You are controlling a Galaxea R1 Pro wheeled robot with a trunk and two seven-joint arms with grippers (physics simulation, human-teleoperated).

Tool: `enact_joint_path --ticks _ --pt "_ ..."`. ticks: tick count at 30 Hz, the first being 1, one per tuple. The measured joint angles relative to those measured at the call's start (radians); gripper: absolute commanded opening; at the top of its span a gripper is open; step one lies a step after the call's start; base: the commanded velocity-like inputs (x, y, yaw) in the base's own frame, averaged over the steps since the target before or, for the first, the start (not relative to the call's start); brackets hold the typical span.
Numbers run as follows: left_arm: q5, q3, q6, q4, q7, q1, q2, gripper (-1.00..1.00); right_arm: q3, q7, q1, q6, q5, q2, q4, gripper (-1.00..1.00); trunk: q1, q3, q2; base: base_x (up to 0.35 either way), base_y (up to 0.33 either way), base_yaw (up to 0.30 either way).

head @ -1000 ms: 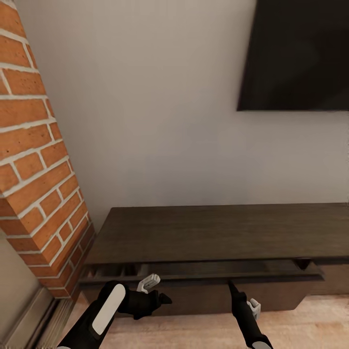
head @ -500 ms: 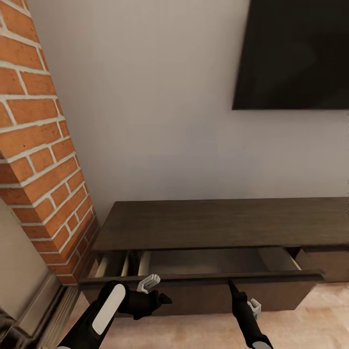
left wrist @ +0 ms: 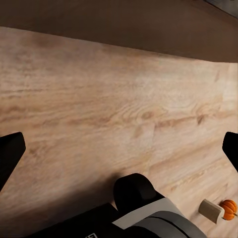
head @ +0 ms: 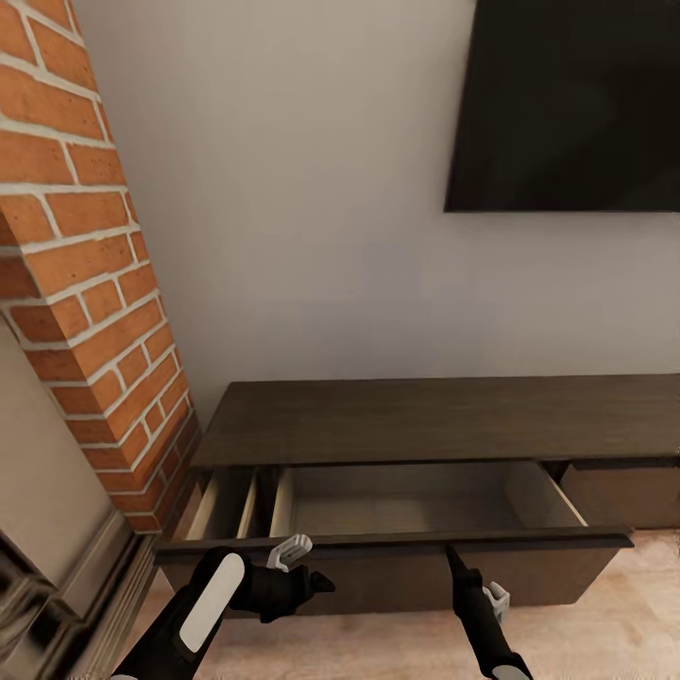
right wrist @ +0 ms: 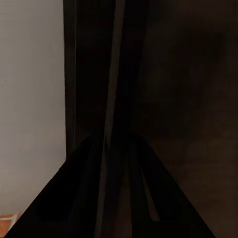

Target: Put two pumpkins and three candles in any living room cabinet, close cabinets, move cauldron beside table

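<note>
Brickwork (head: 85,283) on our left, then our left gripper (head: 307,567) hanging low over the wood floor (left wrist: 99,109), fingers spread wide with nothing between them. In its wrist view one candle (left wrist: 212,210) and one pumpkin (left wrist: 229,208) sit touching on that floor. Next comes the cabinet (head: 425,420), its drawer (head: 397,548) pulled open. Our right gripper (head: 451,559) is pinched on the drawer's front edge. Dark TV (head: 567,104) up right.

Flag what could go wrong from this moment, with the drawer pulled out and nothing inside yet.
1. The right hand hooks only the drawer front's top edge; it may slip off.
2. The pumpkin and candle lie on the floor near the robot; rolling back could knock them.
</note>
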Motion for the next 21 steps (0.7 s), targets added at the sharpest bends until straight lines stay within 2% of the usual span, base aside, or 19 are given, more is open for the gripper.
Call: enact_joint_path --ticks 12,21 --pt "0.0 0.0 0.0 0.0 0.0 0.0 0.0 1.0 -0.004 0.0 0.0 0.0 -0.001 0.0 0.0 -1.0 0.0 0.0 0.0 -0.174 0.0 0.0" --pt "-0.001 0.001 0.0 0.0 0.0 0.0 0.0 1.0 -0.004 0.0 0.0 0.0 -0.001 0.0 0.0 -1.0 0.0 0.0 0.0 -0.035 0.0 0.0"
